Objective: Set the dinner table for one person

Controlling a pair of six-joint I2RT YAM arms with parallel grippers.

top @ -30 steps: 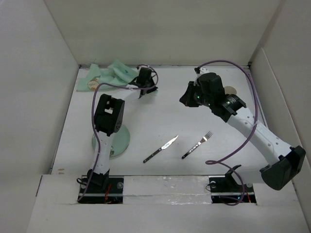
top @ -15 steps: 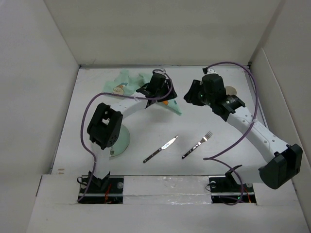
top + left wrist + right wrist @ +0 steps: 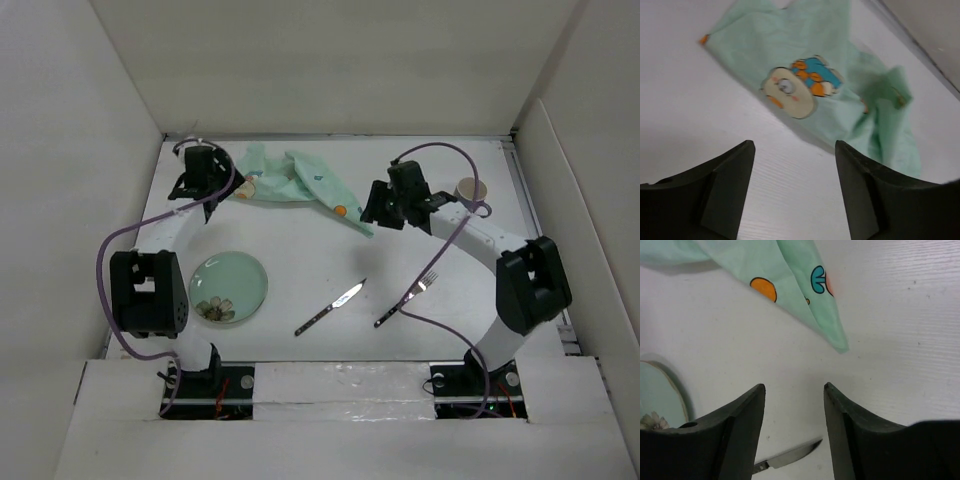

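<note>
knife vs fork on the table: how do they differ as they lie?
The knife ends in one pointed shiny blade; the fork ends in tines. The knife lies left of the fork, nearer the plate. Shared: both have dark handles and lie flat on the dinner table, roughly parallel, heads pointing far-right.

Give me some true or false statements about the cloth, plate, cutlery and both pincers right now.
1. The placemat lies smooth under the plate. False: it is rumpled at the far side of the dinner table, apart from the plate.
2. The left pincer and right pincer are both open and empty. True.
3. The knife lies left of the fork. True.
4. The fork rests on the plate. False: it lies on the bare dinner table, right of the knife.
</note>
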